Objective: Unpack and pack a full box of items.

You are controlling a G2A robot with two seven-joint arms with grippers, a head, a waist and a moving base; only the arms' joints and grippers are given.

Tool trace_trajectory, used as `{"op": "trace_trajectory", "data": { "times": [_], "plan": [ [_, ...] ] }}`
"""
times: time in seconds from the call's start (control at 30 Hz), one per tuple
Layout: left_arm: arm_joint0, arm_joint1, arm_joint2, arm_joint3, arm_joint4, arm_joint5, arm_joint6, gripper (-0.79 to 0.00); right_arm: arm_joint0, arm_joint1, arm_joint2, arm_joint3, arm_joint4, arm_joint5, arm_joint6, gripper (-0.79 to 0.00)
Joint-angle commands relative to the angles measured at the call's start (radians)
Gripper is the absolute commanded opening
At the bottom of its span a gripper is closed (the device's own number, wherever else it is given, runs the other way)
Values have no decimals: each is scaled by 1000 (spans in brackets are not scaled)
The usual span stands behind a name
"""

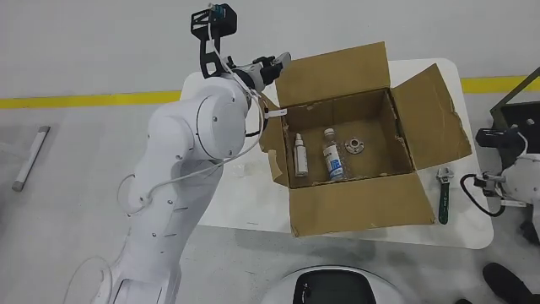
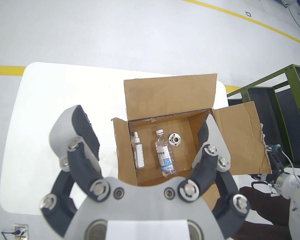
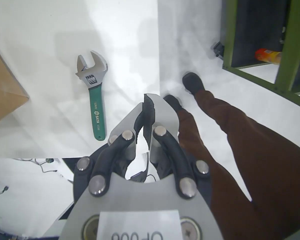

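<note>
1. The box (image 1: 337, 72) stands open on the white table (image 2: 52, 88), with all its flaps folded out.
2. Inside lie a small spray bottle (image 2: 139, 151), a clear bottle (image 2: 165, 157) with a blue label, and a round metal ring (image 2: 174, 139). They lie side by side, a little apart.
3. A green wrench (image 3: 95, 101) lies on the table just beside the box, so the job looks to be at the packing part, with the wrench left to put in.
4. The left gripper (image 2: 142, 116) is held off by the box's back left corner, pointing nearly sideways, spread wide and holding nothing.
5. The right gripper (image 3: 147, 106) is pinched together with nothing in it, by the table edge near the wrench.
6. To do this step well, the left gripper should go straight down in the middle of the box and miss the cardboard walls.
7. The right gripper should turn so its fingers close across the wrench's handle, not along it.
8. The wrench may turn or slip, so a slow, firm squeeze at its middle seems best.
</note>
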Motion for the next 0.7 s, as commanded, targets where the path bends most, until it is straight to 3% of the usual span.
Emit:
{"op": "trace_trajectory", "data": {
  "times": [0.0,0.1,0.27,0.67],
  "plan": [
    [0,0,0,0,0,0,0,0,26,-3,-23,31,17,0,0,-785],
    [0,0,0,0,0,0,0,0,46,-4,-46,30,13,0,0,-760],
    [0,0,0,0,0,0,0,0,57,-3,-75,22,8,0,0,-520],
    [0,0,0,0,0,0,0,0,82,-3,-137,68,18,0,0,-477]
  ]
}}
